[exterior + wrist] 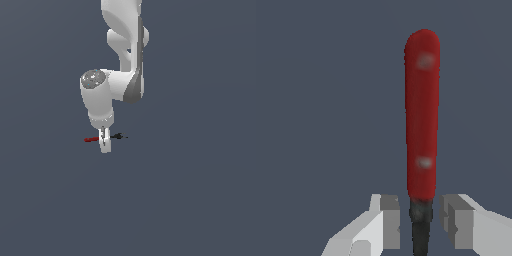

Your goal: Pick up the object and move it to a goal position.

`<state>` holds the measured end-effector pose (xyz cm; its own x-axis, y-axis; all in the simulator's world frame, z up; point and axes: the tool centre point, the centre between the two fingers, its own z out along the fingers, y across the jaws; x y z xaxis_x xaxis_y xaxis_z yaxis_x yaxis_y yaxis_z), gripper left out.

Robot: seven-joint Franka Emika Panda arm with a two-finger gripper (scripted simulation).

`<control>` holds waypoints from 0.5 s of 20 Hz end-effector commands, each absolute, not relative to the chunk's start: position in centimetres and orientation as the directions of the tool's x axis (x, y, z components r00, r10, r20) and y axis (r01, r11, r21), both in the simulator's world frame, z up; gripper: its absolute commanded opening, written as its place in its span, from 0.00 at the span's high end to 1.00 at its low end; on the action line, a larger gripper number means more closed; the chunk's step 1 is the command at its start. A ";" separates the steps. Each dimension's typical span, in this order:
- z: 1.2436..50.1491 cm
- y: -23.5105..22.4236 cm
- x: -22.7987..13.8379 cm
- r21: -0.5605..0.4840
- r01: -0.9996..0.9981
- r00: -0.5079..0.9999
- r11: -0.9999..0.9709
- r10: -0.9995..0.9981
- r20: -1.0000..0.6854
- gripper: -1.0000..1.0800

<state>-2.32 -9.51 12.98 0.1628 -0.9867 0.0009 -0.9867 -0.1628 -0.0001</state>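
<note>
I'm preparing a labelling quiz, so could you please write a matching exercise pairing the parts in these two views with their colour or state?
Things:
1. Rounded handle end of the thin rod
2. Narrow shaft end of the rod
3. Blocky two-fingered gripper
4. Jointed robot arm

Colour or state:
A. Black
B. White, reaching down from above
C. Red
D. Fingers either side of the rod, small gaps visible

Pairs: 1-C, 2-A, 3-D, 4-B

The rod (422, 120) runs straight out from between the fingers (387, 220) of the gripper (421, 222), red part beyond them, black part in the gap, with slight space on each side.
</note>
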 end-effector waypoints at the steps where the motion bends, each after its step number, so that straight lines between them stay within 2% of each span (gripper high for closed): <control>1: 14.9 -11.1 -1.7 0.001 -0.987 0.164 -0.164 -0.987 0.001 1.00; 10: 18.7 -14.3 -0.1 0.000 -0.986 0.166 -0.166 -0.986 0.001 1.00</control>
<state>-0.30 -14.01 18.24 0.1643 -0.9864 0.0011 -0.9864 -0.1643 -0.0005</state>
